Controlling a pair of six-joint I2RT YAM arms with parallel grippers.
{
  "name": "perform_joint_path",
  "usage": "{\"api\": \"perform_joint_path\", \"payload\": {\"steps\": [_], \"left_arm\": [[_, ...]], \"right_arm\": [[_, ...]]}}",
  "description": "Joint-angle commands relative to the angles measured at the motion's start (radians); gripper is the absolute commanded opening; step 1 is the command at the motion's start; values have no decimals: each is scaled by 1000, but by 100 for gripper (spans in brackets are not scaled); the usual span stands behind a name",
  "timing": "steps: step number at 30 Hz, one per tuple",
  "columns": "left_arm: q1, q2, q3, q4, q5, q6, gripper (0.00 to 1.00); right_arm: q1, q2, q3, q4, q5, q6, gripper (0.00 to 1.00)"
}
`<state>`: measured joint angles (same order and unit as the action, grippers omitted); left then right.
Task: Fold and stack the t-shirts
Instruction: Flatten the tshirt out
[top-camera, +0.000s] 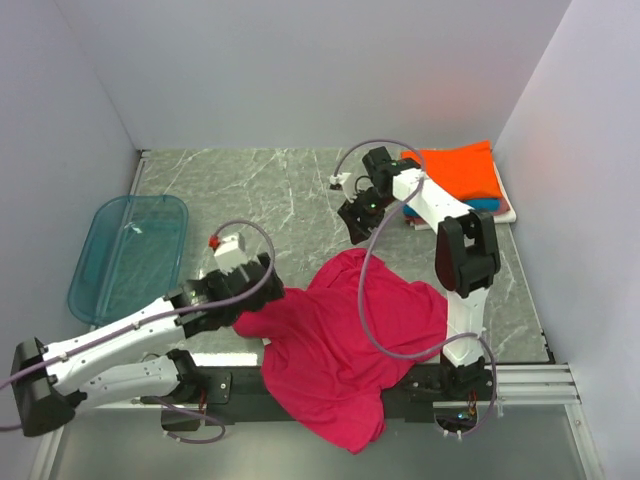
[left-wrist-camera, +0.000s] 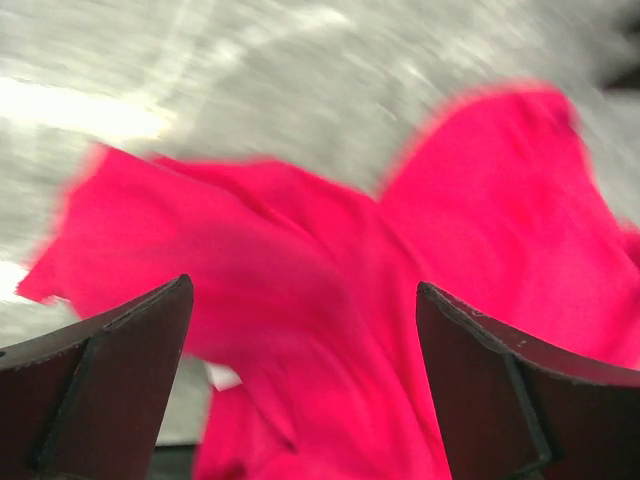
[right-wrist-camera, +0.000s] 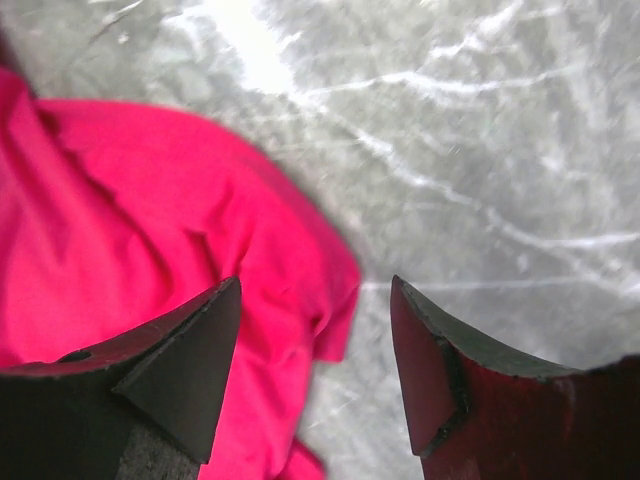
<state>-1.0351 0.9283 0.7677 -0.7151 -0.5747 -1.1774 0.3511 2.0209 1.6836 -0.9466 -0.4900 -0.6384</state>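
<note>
Task status, judged from top view: part done. Folded t-shirts (top-camera: 462, 178) sat stacked at far-right corner of the surface (top-camera: 270, 190), orange on top, teal-blue and white edges showing beneath. Magenta-red t-shirt (top-camera: 340, 345) not yet folded: lay crumpled and spread at near edge betw. the two arm bases, lower part draped over the front edge. Left to do, est.: flatten it, fold, move onto stack. Left pincer (left-wrist-camera: 303, 285) was wide open, nothing in grip, poised just over the shirt's left side; whether it touched cloth, can't tell (wrist view blurred). Right pincer (right-wrist-camera: 315, 282) also open, nothing held, above the shirt's far edge w/ bare marble under its right finger, raised off the cloth per top view. Containers: one translucent blue tray (top-camera: 92, 292) at left of surface, well apart from the shirts; no item made out inside it
</note>
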Motion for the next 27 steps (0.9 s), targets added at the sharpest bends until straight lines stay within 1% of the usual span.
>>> {"api": "perform_joint_path", "payload": {"steps": [1,2,3,5,7,9,11,13,17,18,19,21,22,23,24,25,26,27], "left_arm": [[180,-16,-7,2,76,81,99],[213,-41,-36,0,85,62,99],[268,-57,-53,2,96,33,100],[315,-100,-102,5,111,9,100],[389,-109,-134,25,148,-5,98],[467,-80,-168,57,194,7,97],[500,-28,-186,83,246,21,94],[518,3,-189,117,262,31,92],[546,73,-191,163,234,62,90],[570,87,-191,175,245,83,88],[578,108,-192,205,259,96,75],[593,121,-203,241,321,128,61],[595,127,-212,258,343,140,53],[598,129,-217,291,370,153,49],[599,130,-223,305,415,176,43],[604,129,-232,321,442,189,36],[607,121,-235,345,459,199,27],[615,112,-237,350,470,211,13]], "right_arm": [[14,51,74,-15,68,-26,68],[20,61,79,-21,79,-33,68],[32,68,79,-20,91,-35,68],[42,87,76,-18,102,-37,68],[54,117,88,-21,120,-35,68],[60,134,97,-30,122,-37,68],[61,150,100,-32,126,-37,68],[65,156,97,-29,129,-33,68],[71,165,93,-24,123,-32,67],[71,170,91,-26,122,-30,66],[72,174,91,-26,122,-29,65],[77,170,79,-26,122,-27,63],[77,168,73,-24,123,-26,59],[77,165,70,-23,123,-26,58],[77,164,67,-26,126,-26,55],[75,165,70,-30,128,-26,48],[77,167,76,-49,126,-30,42],[75,170,83,-55,129,-27,35]]}}
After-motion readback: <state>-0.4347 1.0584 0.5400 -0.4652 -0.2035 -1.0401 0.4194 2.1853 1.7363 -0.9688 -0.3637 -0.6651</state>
